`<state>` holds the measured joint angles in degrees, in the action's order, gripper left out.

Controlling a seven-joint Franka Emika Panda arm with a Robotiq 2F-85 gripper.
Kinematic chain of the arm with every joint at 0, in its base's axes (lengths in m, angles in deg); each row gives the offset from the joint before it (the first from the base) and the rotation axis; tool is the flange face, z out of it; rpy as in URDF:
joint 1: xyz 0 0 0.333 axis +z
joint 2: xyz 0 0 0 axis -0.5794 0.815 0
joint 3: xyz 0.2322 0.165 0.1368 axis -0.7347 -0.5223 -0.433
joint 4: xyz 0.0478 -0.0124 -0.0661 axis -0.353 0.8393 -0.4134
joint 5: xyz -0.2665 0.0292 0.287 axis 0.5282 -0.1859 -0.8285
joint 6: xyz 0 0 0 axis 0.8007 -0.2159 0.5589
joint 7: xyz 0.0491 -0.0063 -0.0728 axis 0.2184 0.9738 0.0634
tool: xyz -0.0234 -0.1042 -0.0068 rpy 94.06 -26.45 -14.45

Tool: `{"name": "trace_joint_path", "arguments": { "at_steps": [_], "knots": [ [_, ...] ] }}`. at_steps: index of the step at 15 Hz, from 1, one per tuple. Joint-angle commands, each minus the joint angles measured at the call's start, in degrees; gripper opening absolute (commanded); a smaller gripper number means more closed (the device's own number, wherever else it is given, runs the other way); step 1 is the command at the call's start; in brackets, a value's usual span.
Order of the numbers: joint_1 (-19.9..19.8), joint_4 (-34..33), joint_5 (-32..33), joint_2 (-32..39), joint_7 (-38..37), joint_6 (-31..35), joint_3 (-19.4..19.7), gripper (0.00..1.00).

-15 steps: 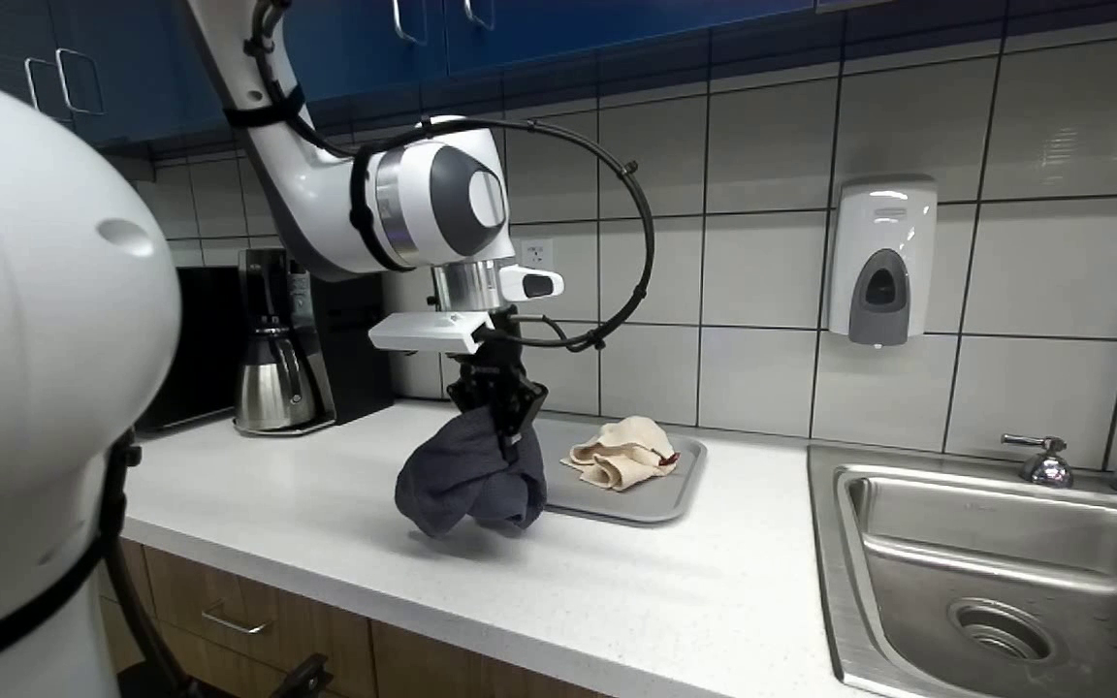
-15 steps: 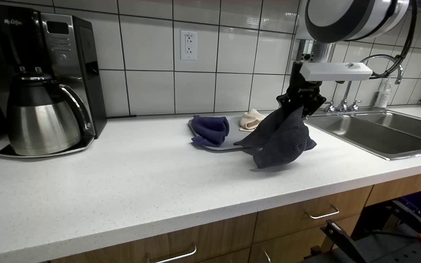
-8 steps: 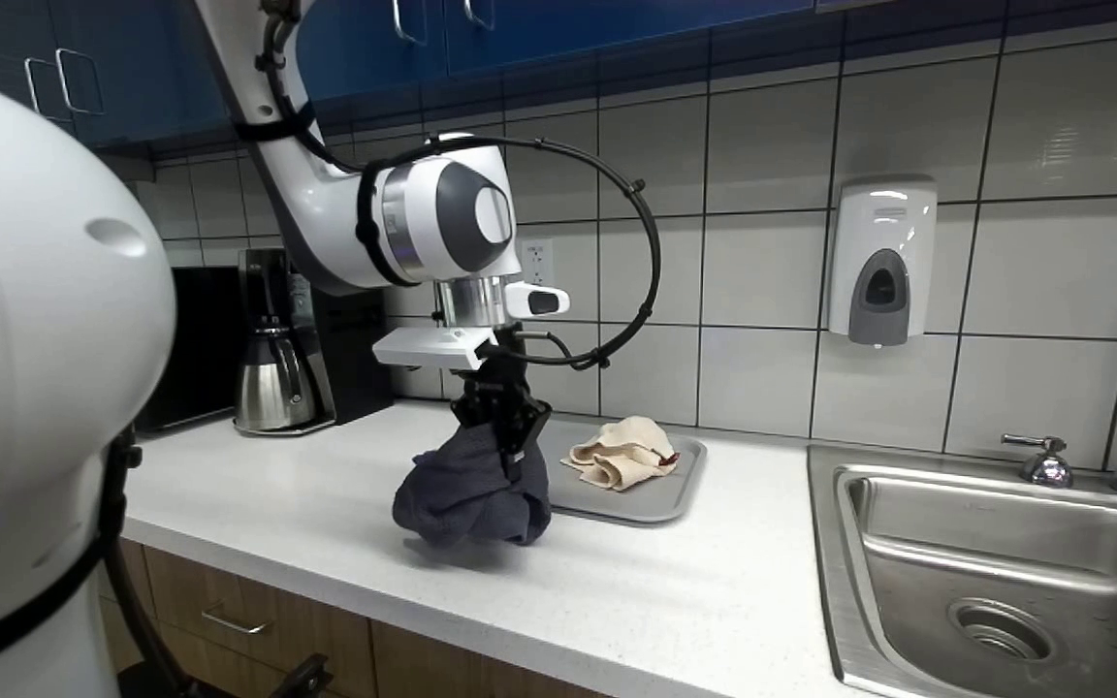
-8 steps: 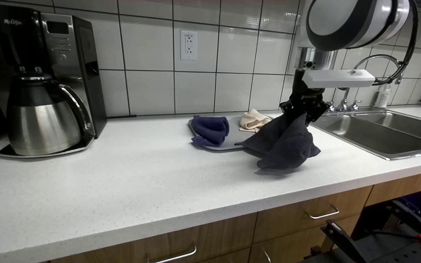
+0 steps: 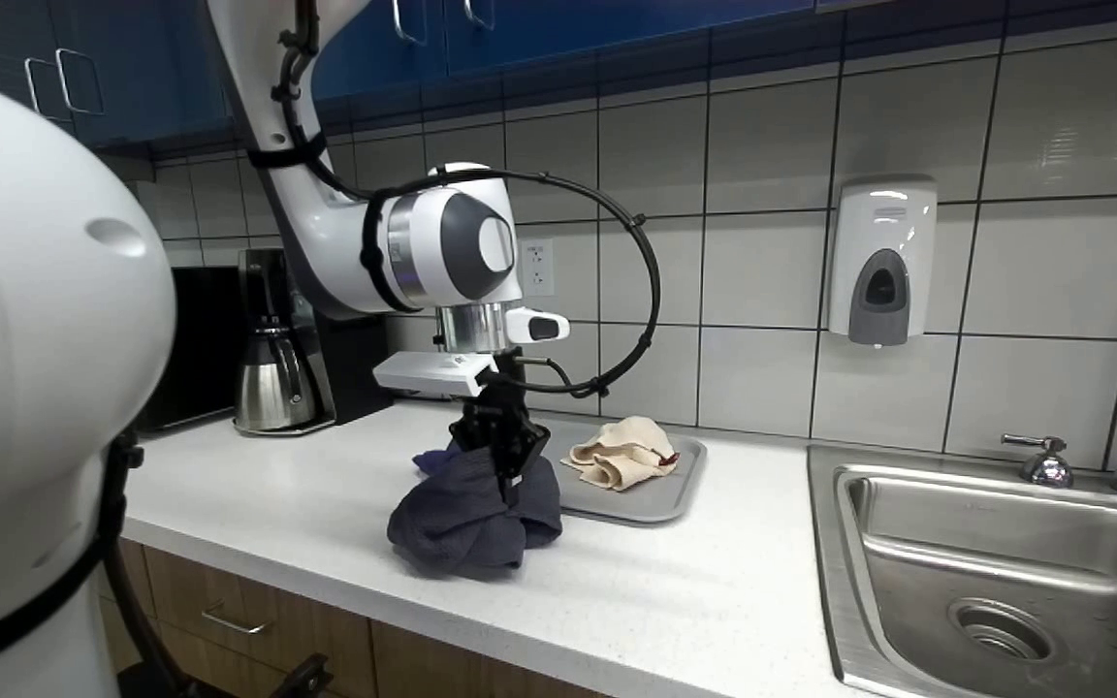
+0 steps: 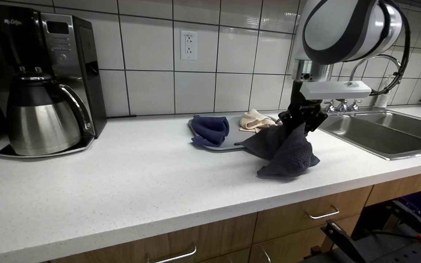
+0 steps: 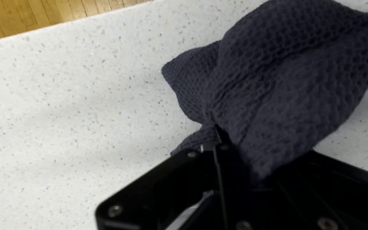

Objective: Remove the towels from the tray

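Along the tiled backsplash [image 6: 148,91], the coffee maker [image 6: 66,65] reads "Mr. Coffee"; the print on the power outlet [image 6: 188,45] is too small to read. My gripper [image 5: 510,475] clamps the slate-blue towel [image 5: 462,519], hanging in front of the grey tray [image 5: 660,499], one corner by its rim; the lower folds touch the white counter [image 6: 130,175]. The counter's front edge lies near, a broad open stretch separates coffee maker from tray, and a narrower strip meets the sink [image 5: 840,562], cut off by the frame. The beige towel [image 5: 622,451] and navy towel [image 6: 211,129] lie on the tray, the navy one draping over the rim. Slate-blue folds hide the ends of my jaws and, in an exterior view, most of the navy towel
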<state>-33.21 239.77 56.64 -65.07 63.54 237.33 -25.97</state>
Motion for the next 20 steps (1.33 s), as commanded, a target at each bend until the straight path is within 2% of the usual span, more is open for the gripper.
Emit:
{"name": "trace_joint_path", "arguments": {
  "at_steps": [1,9,10,20],
  "knots": [
    [-0.96,-0.41,0.57,0.55,-1.54,0.60,-0.53,0.32],
    [-1.05,-0.43,0.59,-2.08,-2.13,-0.44,-0.48,0.93],
    [-1.12,-0.51,0.61,-2.40,-2.17,-0.56,-0.52,0.98],
    [-2.55,-4.35,0.84,-3.51,-2.11,-1.55,-0.81,1.00]
  ]
}}
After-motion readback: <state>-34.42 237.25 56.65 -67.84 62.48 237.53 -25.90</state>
